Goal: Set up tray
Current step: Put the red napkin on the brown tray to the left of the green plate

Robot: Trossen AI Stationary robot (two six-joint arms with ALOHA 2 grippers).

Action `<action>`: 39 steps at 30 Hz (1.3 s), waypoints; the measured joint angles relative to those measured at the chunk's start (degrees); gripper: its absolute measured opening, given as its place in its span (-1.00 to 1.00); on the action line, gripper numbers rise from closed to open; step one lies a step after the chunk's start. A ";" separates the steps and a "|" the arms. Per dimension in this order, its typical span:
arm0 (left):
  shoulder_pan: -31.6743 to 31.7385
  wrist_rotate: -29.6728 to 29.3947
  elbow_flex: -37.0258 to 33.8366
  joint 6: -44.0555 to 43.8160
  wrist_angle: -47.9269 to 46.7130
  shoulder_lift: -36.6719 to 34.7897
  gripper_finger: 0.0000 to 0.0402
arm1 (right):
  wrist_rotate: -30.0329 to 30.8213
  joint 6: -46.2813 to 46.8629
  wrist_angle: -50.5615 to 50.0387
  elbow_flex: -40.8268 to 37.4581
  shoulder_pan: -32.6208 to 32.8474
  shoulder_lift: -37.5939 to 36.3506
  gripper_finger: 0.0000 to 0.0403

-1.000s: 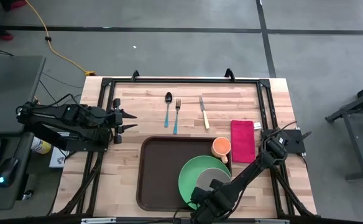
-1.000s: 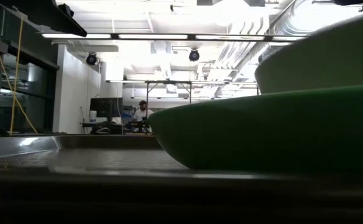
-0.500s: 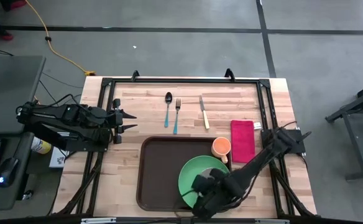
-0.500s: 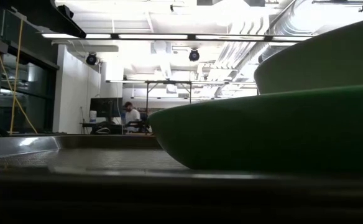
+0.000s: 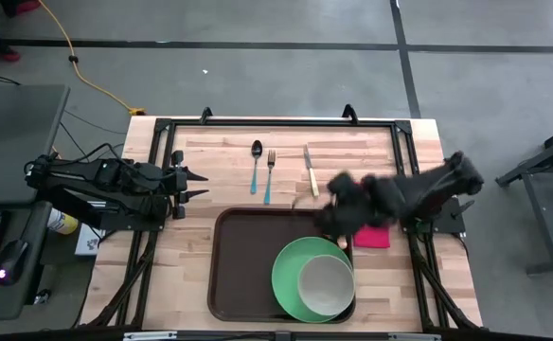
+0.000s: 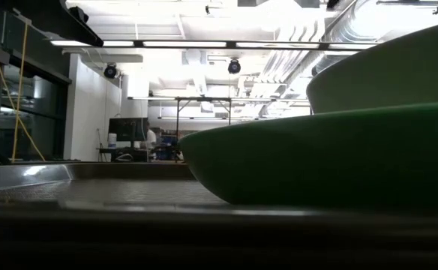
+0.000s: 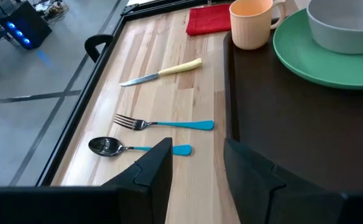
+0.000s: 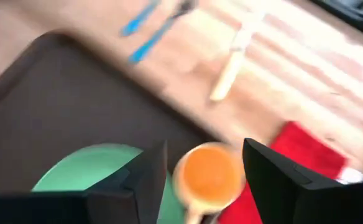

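Tray point(image 5: 248, 270) at worktop's near edge, centre; green plate point(image 5: 291, 270) w/ bowl point(image 5: 326, 284) on its right half. Right gripper point(image 8: 200, 165) above tray's far-right corner, over orange cup point(image 8: 209, 171), jaws apart, empty. Left gripper point(image 5: 199, 185) by left edge, jaws apart, well off tray.

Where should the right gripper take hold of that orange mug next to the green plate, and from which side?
Probably by the rim and wall, coming straight down. The orange plastic mug stands upright with its mouth open, at the dark brown tray's far right corner. The green plate crowds one side, the red cloth lies on another, and the open right gripper is above it.
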 joint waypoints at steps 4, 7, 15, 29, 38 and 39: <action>-0.01 0.00 0.00 -0.08 0.02 -0.02 -0.14 | -5.31 1.06 2.40 -11.86 -10.58 -6.36 0.04; 0.01 0.00 0.00 -0.28 0.11 -0.02 -0.14 | -10.73 1.09 4.26 -21.23 -17.70 -9.87 0.10; -0.01 0.00 0.00 0.04 -0.04 -0.04 -0.14 | -22.32 -3.75 25.50 -43.70 -30.83 -16.36 0.13; -0.01 -0.80 0.00 3.35 0.06 -0.04 -0.14 | -32.82 -7.57 44.88 -63.24 -39.24 -16.39 0.13; -0.01 -2.89 0.00 3.80 0.11 -0.04 -0.14 | -31.60 -11.33 45.96 -64.91 -40.75 -16.32 0.13; -0.01 -2.89 0.00 3.80 0.11 -0.07 -0.14 | -31.18 -11.75 46.38 -64.89 -41.05 -16.01 0.13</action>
